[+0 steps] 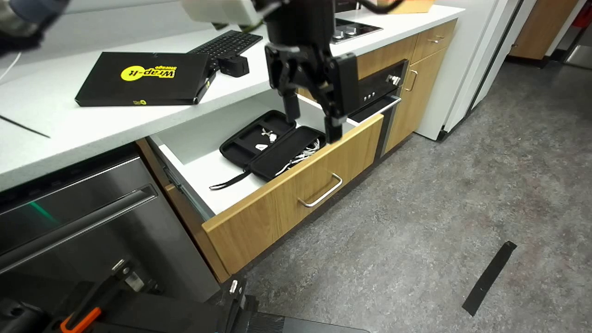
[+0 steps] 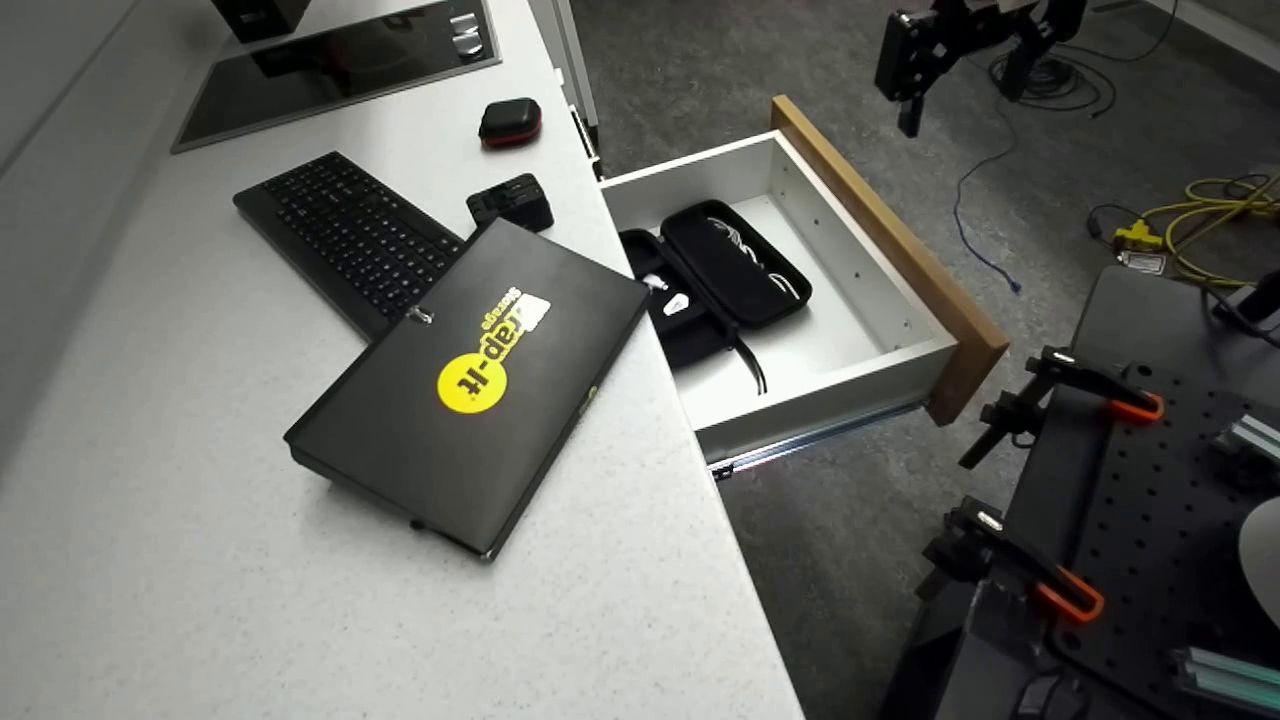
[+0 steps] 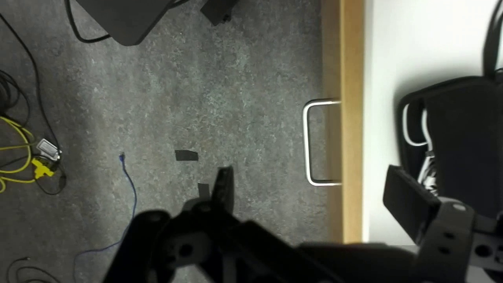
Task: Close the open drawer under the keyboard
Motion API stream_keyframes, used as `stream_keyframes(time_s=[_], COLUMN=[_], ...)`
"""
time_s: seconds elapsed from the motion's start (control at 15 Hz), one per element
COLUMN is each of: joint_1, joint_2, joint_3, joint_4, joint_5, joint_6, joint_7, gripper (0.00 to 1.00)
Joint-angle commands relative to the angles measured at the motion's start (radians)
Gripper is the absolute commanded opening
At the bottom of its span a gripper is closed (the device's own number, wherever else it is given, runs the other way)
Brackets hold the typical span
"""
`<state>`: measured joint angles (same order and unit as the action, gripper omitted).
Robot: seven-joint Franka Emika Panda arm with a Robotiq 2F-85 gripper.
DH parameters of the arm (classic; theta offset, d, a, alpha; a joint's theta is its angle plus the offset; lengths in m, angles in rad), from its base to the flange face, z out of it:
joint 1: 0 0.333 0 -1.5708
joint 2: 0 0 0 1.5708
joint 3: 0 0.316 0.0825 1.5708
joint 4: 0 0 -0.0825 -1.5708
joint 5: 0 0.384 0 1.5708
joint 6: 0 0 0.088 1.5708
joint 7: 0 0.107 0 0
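The wide drawer with a light wood front (image 1: 273, 217) stands pulled out below the counter. It also shows in an exterior view (image 2: 890, 230) and the wrist view (image 3: 352, 137). Its silver bar handle (image 1: 323, 193) faces the floor side; it is also in the wrist view (image 3: 306, 143). The black keyboard (image 1: 226, 45) lies on the counter, partly covered by a box in an exterior view (image 2: 350, 240). My gripper (image 1: 312, 122) is open and empty above the drawer front, apart from it. In the wrist view (image 3: 308, 182) one finger shows over the floor, the other over the drawer's inside.
An open black case (image 1: 282, 148) with white cables lies in the drawer. A black Wrap-It box (image 2: 460, 400) and a black adapter (image 2: 510, 203) sit on the counter. A grey metal appliance (image 1: 83, 203) and a black oven (image 1: 377, 92) flank the drawer. Cables (image 2: 1220, 215) lie on the floor.
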<state>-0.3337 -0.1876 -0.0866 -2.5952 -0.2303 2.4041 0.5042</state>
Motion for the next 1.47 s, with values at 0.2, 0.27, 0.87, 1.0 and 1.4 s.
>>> stream_keyframes(time_s=[0.2, 0.27, 0.87, 1.0, 1.4], joint_1=[-0.032, -0.017, 0.036, 0.05, 0.097], joint_2=[0.372, 0.429, 0.77, 0.789, 0.766], joint_3=[-0.147, -0.175, -0.161, -0.128, -0.045], joint_4=[0.164, 0.199, 0.483, 0.517, 0.577], joint_5=[-0.141, -0.122, 0.231, 0.288, 0.389], joint_6=[0.196, 0.212, 0.196, 0.183, 0.082], joint_7=[0.246, 0.273, 0.15, 0.087, -0.076], gripper=[1.0, 1.0, 1.0, 1.0, 1.0])
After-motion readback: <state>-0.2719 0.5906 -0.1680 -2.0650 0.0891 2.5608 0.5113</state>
